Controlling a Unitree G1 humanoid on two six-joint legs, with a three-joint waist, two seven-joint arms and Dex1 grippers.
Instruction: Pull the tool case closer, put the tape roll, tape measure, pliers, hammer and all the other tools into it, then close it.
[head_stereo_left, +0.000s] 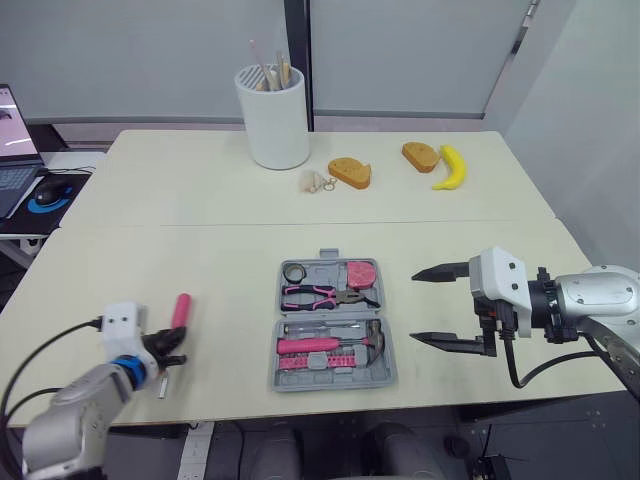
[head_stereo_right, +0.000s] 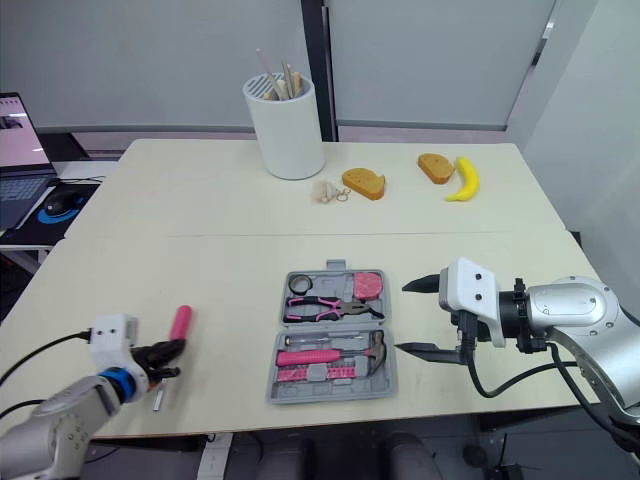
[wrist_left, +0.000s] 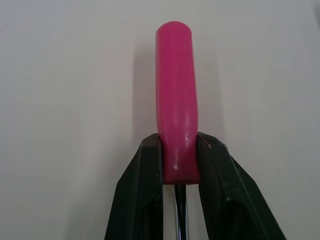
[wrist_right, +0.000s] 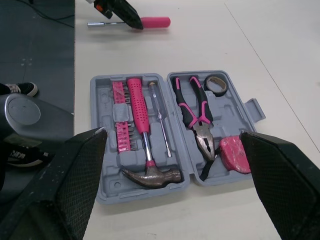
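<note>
Screwdriver (head_stereo_left: 180, 310), handle pointing away, seemingly level, clamped by left pincer (head_stereo_left: 173, 350); right pincer (head_stereo_left: 414, 306) apart.

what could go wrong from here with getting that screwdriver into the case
The left tool pinches the pink-handled screwdriver only at the handle's shaft end, so it may swivel or slip while carried. The open right tool hovers well above the table, to the right of the open grey plastic tool case, too high to nudge it.

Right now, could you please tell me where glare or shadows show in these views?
Left wrist view: a small glint on the screwdriver handle by the left pincer; right wrist view: the hammer head shines a little; left eye view: light is soft, only faint shadows on the table.
</note>
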